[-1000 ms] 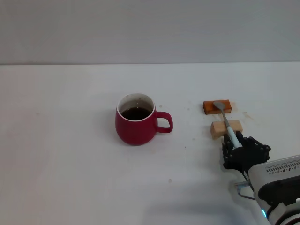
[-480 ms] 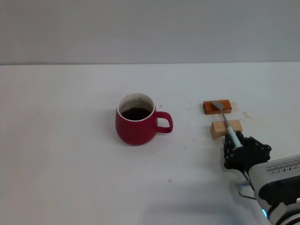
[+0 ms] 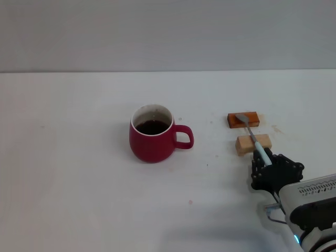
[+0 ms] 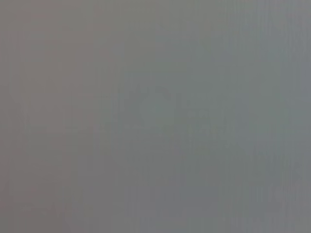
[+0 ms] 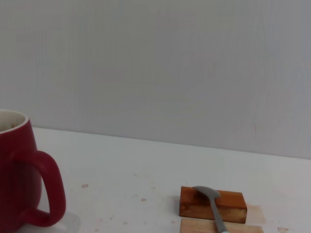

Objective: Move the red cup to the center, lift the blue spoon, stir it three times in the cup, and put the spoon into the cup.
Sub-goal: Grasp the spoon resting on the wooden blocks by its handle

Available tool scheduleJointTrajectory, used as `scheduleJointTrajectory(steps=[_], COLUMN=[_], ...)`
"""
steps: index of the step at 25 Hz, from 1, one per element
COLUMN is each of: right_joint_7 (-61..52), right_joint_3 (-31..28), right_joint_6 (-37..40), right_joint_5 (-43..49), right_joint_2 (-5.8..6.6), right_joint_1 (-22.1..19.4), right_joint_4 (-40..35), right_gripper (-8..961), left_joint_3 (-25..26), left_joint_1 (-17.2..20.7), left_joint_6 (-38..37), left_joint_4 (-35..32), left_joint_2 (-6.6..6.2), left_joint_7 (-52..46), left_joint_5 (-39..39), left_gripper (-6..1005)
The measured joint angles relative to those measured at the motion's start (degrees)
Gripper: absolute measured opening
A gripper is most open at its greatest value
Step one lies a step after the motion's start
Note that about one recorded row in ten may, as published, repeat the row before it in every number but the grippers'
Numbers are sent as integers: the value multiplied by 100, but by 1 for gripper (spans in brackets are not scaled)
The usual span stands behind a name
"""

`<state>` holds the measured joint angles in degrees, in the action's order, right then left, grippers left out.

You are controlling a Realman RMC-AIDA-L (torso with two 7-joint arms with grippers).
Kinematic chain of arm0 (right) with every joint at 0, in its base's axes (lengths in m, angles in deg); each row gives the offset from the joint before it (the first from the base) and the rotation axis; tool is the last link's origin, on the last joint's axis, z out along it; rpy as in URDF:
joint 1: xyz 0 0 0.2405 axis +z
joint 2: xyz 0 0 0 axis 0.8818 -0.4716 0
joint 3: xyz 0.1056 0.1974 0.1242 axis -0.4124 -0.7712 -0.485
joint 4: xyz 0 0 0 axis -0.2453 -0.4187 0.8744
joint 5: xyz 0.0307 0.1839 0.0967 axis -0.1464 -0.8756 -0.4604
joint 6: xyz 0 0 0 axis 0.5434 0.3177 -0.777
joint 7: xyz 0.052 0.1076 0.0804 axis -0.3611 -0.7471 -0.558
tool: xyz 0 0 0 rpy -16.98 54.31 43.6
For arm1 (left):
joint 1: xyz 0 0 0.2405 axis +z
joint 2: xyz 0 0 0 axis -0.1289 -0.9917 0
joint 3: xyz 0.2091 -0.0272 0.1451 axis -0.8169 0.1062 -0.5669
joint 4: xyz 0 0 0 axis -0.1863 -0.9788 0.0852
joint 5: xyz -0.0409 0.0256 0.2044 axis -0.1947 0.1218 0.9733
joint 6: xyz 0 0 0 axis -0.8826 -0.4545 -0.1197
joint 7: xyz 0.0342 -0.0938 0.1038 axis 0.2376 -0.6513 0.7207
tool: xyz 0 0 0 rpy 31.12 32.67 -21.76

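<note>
Red cup (image 3: 151, 134): table centre, handle pointing to 3 o'clock.
Blue spoon (image 3: 252, 137): bridges two wooden blocks (image 3: 253, 143), handle raised for grasping.
Right gripper (image 3: 269, 170): at the handle end; grip unclear.
Left gripper: unseen.

No legible txt, labels, brands or nos. from my end: none on red cup (image 3: 151, 134), blue spoon (image 3: 252, 135), wooden blocks (image 3: 243, 119) or table (image 3: 79, 173).

Blue spoon (image 3: 252, 136) handle end hidden inside right tool (image 3: 269, 167). Left wrist view blank grey. Red cup (image 5: 22, 170) cropped at 9 o'clock edge in right wrist view.
</note>
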<state>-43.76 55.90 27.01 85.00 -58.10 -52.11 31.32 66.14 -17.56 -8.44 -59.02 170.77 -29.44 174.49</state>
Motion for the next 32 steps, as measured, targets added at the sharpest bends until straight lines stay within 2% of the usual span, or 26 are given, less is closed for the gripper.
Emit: scheduleJointTrajectory(steps=[32], right_joint_7=[114], right_joint_3=[29], right_joint_6=[10], right_joint_5=[15], right_joint_2=[9], right_joint_1=[-18], right_joint_4=[1], right_gripper=[163], left_joint_3=[0], left_joint_1=[39], left_joint_6=[-28], left_joint_4=[18], left_joint_2=[9], left_joint_7=[0], left_joint_5=[7], left_gripper=[864])
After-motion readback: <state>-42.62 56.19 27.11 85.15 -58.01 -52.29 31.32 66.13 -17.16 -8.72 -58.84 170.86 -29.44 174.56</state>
